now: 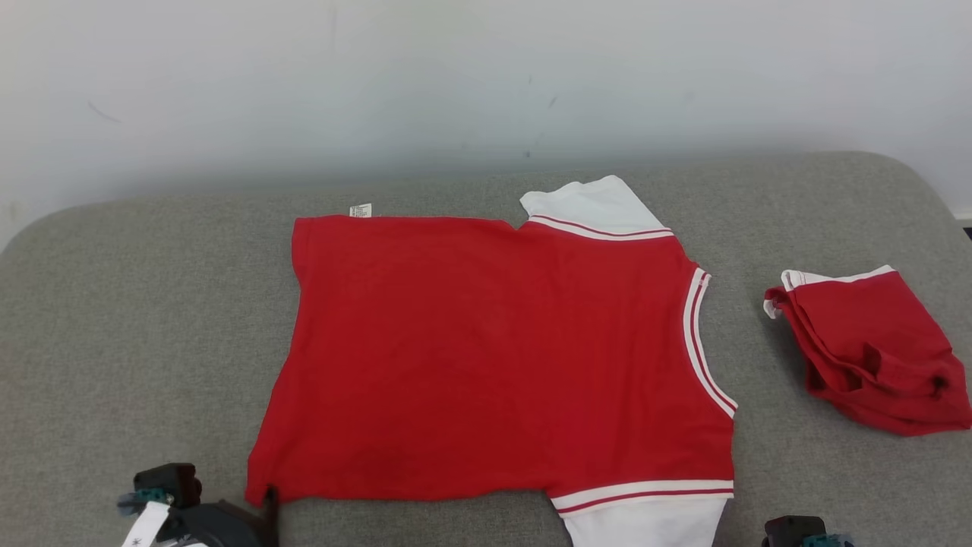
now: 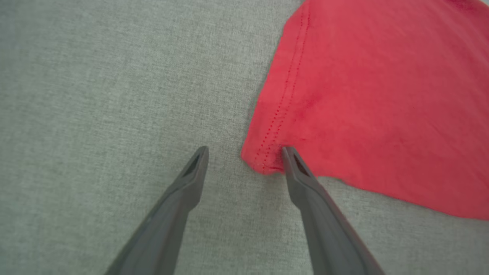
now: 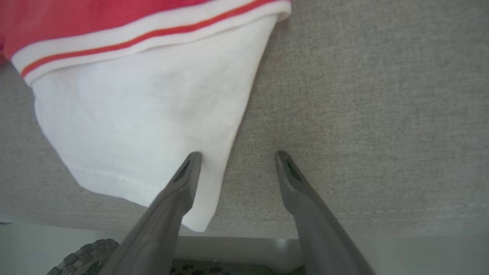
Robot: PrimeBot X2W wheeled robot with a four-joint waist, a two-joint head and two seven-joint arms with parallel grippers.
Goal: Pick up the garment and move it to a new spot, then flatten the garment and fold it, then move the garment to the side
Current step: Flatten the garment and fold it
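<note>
Head view: we see the red garment (image 1: 493,357) lying flat at the middle of the grey tabletop (image 1: 137,319), with a red bundle (image 1: 873,357) well apart on its right. Left wrist view: our left hand (image 2: 244,152) is spread, one fingertip touching the garment's hem corner (image 2: 263,162). Right wrist view: our right hand (image 3: 237,154) is spread too, one finger lying over the white sleeve (image 3: 133,114) near the tabletop's edge.

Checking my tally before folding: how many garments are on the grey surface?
2. A red shirt lies flat in the middle; a second red garment sits bunched at right. None visibly hidden.
</note>
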